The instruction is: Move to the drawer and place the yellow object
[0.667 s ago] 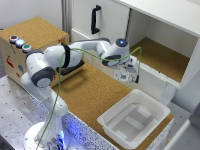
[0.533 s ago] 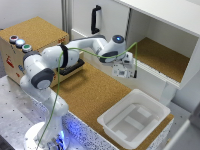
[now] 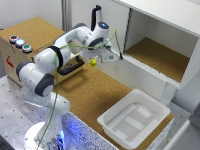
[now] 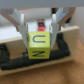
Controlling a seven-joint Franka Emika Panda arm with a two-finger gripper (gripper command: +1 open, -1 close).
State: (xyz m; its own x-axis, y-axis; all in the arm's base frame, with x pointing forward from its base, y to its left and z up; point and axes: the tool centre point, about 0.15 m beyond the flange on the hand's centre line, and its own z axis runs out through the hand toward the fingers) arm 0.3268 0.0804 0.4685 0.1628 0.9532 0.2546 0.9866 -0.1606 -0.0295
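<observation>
Gripper fingers closed on yellow object; same object at exterior frame centre, hanging above drawer black handle, cork-topped box upper left

bench: cork, rough, matt | drawer: tan wood look, black bar handle, matt | tub: white plastic, smooth, slight sheen | arm: glossy white plastic shells | yellow object: smooth, printed black marks | pincer: pale, smooth fingers
</observation>
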